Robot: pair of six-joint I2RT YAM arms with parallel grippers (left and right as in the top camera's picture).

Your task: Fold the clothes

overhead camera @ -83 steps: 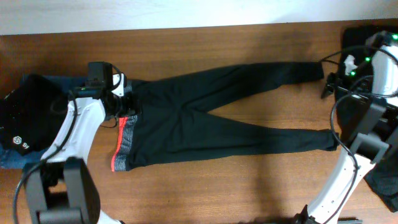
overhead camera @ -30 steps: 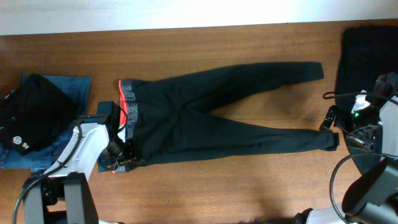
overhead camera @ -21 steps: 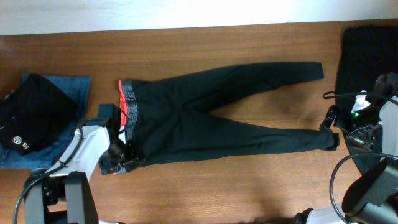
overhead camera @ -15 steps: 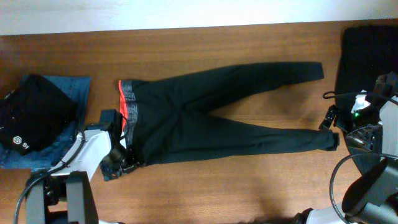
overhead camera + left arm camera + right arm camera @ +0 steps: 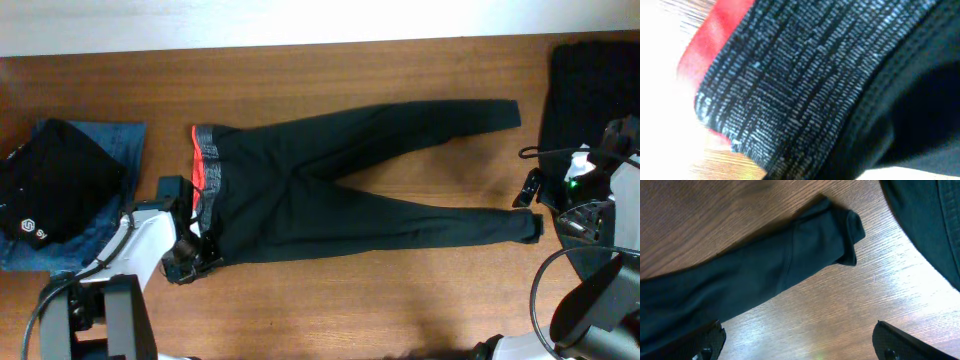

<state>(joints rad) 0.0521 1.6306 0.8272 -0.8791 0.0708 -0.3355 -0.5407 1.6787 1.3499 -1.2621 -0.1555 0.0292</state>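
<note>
- While pressed together on the near corner of the grey and red-orange waistband (image 5: 205, 165) of the black trousers (image 5: 330, 195), sits low against the wooden surface (image 5: 330, 310): left tool (image 5: 187, 263), pinching the fabric there.
- Fills the left wrist view from very close with grey knit, a red-orange strip along one edge and black cloth beside it; fingers out of sight there.
- Lies flat across the middle of the surface, waistband toward the left arm, both legs stretched toward the right arm and parted in a narrow V.
- Hangs spread wide above the cuff (image 5: 845, 230) of the nearer leg, holding nothing: right tool (image 5: 800, 347).
- Rests at the left end of the surface, apart from the trousers: blue denim jeans (image 5: 120, 140) under a black garment (image 5: 55, 185) with a small white logo.
- Lies at the right end, beside the right arm: another dark garment (image 5: 590, 80).
</note>
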